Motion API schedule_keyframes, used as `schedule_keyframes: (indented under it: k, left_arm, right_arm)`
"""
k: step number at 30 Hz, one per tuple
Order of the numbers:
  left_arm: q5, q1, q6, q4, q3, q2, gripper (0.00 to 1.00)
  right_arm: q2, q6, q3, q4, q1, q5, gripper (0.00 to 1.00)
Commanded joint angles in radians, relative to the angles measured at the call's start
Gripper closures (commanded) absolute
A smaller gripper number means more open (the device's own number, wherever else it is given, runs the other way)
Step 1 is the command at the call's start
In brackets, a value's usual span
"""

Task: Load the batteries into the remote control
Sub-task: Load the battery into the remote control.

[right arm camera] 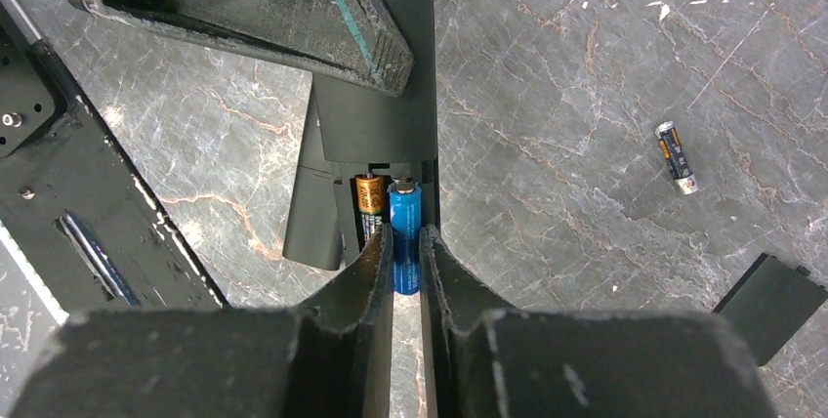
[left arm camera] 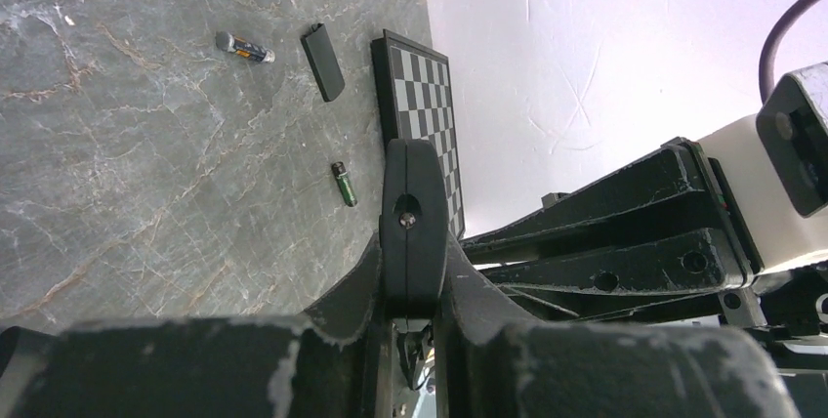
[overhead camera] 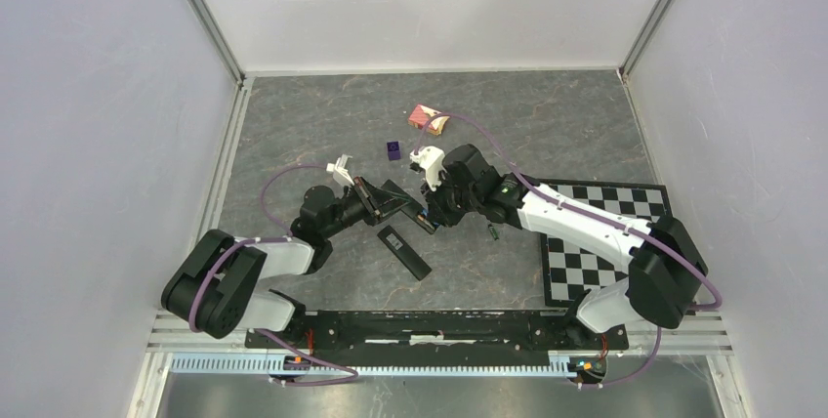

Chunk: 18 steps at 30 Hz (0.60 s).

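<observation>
The left hand [overhead camera: 369,201] is closed on the remote [right arm camera: 381,135], one finger lying across its back; the remote sits near the middle of the surface [overhead camera: 293,115], between the two hands; its battery bay is uncovered and faces the right wrist camera. Two cells lie side by side in the bay; the blue battery [right arm camera: 404,213] is against the bay's outer wall, and the gold-topped battery [right arm camera: 368,198] touches it on the other side.

The right hand [right arm camera: 405,247] points at the bay's end; its fingers stand only a narrow gap apart, one on each side of the blue battery's near end; whether they press on it or merely flank it, I cannot tell.

The green battery [left arm camera: 343,185] lies on the surface, apart from the remote and just beside the chequered board [left arm camera: 420,96]; a loose battery [right arm camera: 677,156], dark with an orange band, lies further off; a black bar [left arm camera: 323,62] lies flat between that cell and the board. A purple cube [overhead camera: 393,150] and a red-and-white box [overhead camera: 428,120] sit beyond the hands, well apart from the remote.
</observation>
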Motion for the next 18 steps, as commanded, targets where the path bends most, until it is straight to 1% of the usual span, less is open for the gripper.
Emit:
schedule_keyframes:
  k: [1,4,7,12,18]
  left_arm:
    - [0.028,-0.002,-0.113,0.113,0.018,-0.006,0.98]
    - [0.025,-0.002,-0.117,0.102,0.02,-0.003,0.98]
    - [0.023,0.0,-0.117,0.097,0.02,0.001,0.98]
    - [0.03,0.001,-0.074,0.084,0.02,-0.006,0.98]
    - [0.065,0.002,-0.029,0.068,0.036,-0.007,0.98]
  right_arm:
    - [0.011,-0.02,0.029,-0.051,0.006,0.049,0.86]
    - [0.01,-0.025,0.026,-0.05,0.01,0.045,0.94]
    - [0.008,-0.034,0.025,-0.056,0.01,0.043,0.96]
    - [-0.006,-0.071,0.03,-0.09,0.012,0.042,0.98]
    - [-0.005,-0.115,0.044,-0.124,0.012,0.03,0.98]
